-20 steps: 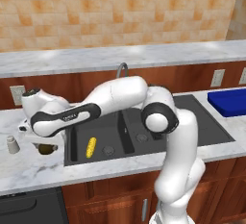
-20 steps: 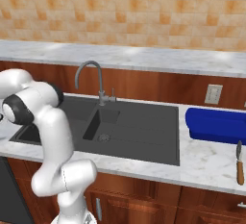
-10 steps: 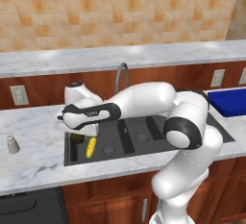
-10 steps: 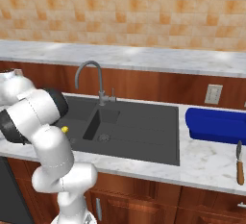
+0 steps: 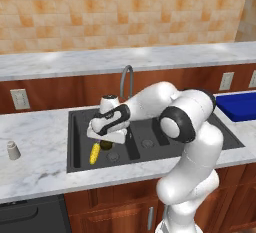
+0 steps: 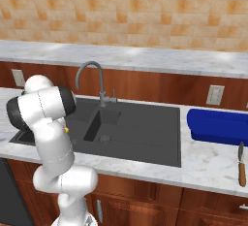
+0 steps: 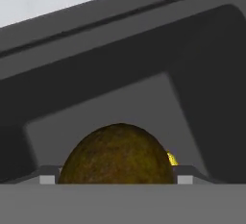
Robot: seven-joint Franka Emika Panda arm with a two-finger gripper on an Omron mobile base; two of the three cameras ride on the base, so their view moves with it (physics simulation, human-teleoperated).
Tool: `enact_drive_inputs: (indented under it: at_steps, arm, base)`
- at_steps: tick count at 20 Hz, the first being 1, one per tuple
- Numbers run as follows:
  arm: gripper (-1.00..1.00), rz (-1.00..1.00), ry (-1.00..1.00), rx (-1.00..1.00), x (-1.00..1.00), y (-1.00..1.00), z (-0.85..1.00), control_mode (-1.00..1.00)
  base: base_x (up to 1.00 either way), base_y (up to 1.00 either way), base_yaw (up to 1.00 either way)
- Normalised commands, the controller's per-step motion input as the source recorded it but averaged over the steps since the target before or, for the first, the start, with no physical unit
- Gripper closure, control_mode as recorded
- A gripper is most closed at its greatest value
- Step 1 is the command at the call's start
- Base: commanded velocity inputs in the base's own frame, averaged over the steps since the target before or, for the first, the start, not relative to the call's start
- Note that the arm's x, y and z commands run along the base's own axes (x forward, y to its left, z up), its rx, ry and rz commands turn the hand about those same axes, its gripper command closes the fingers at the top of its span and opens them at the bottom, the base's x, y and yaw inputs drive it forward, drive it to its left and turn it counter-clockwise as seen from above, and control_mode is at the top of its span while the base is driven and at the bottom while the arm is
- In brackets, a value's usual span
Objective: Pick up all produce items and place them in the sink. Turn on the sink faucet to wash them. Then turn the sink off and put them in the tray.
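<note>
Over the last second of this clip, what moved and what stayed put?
The arm swung from the counter left of the sink, where the brown fruit lay, to over the left basin. The gripper now holds that fruit just above the basin floor, beside the corn cob. The corn cob, shaker, faucet and blue tray stayed where they were.

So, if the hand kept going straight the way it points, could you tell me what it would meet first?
Probably the sink floor: the hand, gripping the brown fruit, points down into the basin beside the corn.
</note>
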Motion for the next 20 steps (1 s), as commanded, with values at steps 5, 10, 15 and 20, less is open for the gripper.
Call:
enact_drive_inputs:
  at_steps: [5, 10, 15, 20]
  arm:
    - [1.00, 0.00, 0.00, -0.13, 0.80, -0.01, -0.90, -1.00]
    - [1.00, 0.01, 0.00, -0.10, 0.78, 0.01, -0.71, -1.00]
    - [1.00, 0.02, -0.02, 0.00, 0.69, 0.03, -0.26, -1.00]
    - [1.00, 0.05, -0.01, 0.00, 0.62, 0.08, -0.48, -1.00]
  base:
    - [0.00, 0.00, 0.00]
    - [0.00, 0.00, 0.00]
    - [0.00, 0.00, 0.00]
    - [0.00, 0.00, 0.00]
